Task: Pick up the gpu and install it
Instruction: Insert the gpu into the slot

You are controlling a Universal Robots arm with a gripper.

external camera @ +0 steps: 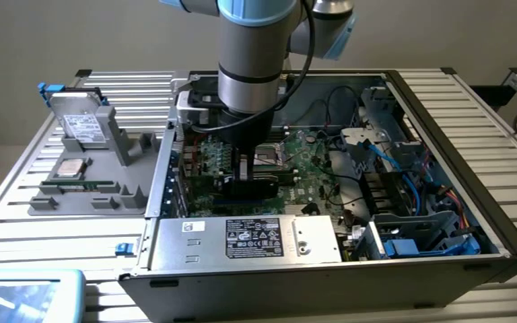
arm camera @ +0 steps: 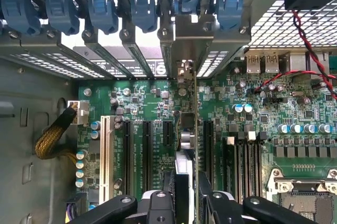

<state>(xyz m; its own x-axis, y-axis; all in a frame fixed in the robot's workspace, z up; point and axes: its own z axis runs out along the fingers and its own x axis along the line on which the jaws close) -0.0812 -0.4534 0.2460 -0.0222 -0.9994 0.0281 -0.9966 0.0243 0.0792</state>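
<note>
The gpu (arm camera: 188, 138) stands on edge, seen edge-on in the wrist view, over a black expansion slot of the green motherboard (arm camera: 142, 103). Its metal bracket (arm camera: 185, 37) sits up against the case's rear slot openings. My gripper (arm camera: 185, 195) is shut on the card's near end, a black finger (arm camera: 158, 203) on each side. In the exterior view the gripper (external camera: 245, 176) reaches down inside the open computer case (external camera: 438, 202), with the dark gpu (external camera: 263, 179) low over the motherboard (external camera: 303, 161).
A grey tray (external camera: 61, 198) at the exterior view's left holds a silver hard drive (external camera: 83, 124), a processor (external camera: 70, 167) and a memory stick (external camera: 79, 180). A power supply (external camera: 250, 239) and a drive cage (external camera: 420, 232) flank the board. Blue clips (arm camera: 102, 10) line the rear slots.
</note>
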